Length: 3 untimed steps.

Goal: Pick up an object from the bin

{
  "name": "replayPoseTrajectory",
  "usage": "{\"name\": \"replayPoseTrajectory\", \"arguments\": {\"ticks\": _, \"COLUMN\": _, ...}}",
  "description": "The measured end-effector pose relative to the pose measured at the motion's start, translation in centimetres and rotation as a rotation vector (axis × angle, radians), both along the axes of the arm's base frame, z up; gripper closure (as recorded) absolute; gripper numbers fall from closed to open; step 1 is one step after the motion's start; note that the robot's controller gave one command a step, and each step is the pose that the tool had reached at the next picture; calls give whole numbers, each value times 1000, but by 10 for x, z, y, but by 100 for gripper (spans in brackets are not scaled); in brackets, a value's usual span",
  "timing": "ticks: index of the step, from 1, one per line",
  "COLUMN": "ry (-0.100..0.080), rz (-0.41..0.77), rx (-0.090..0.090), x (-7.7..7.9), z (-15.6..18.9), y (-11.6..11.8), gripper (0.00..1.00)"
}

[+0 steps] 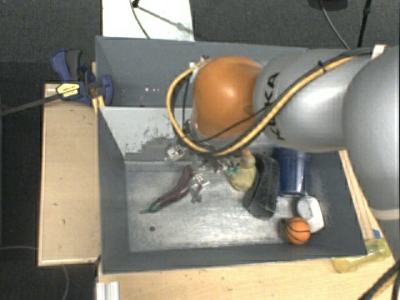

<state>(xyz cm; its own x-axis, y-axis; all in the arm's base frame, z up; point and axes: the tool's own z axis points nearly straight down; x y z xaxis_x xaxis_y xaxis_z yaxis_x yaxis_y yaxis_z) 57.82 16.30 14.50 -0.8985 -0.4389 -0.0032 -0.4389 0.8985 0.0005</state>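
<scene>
Left of centre on the bin (115, 167) floor lies a slim, glossy purple eggplant toy (170, 197), green at the tip. The gripper (196, 184) sits low at its upper end. Wide or narrow? I cannot tell. Looks like the grasp stage. Next comes a firm pinch across that slippery, curved body. Further right are a blue cylinder (290, 170) and a pebbled orange ball (298, 230).

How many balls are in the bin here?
1: a small orange basketball-patterned ball in the grey metal bin's near right corner, beside a white plastic piece. The arm may hide others.
</scene>
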Motion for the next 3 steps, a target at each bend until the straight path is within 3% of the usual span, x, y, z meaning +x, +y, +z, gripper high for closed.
{"name": "replayPoseTrajectory", "arguments": {"ticks": 1, "ry": -5, "rz": 185, "rx": -1, "x": 14, "z": -68, "y": -12, "gripper": 0}}
{"name": "replayPoseTrajectory", "arguments": {"ticks": 2, "ry": -20, "rz": 190, "rx": 4, "x": 21, "z": -84, "y": -8, "gripper": 100}}
{"name": "replayPoseTrajectory", "arguments": {"ticks": 3, "ry": -21, "rz": 195, "rx": 3, "x": 20, "z": -77, "y": -9, "gripper": 100}}
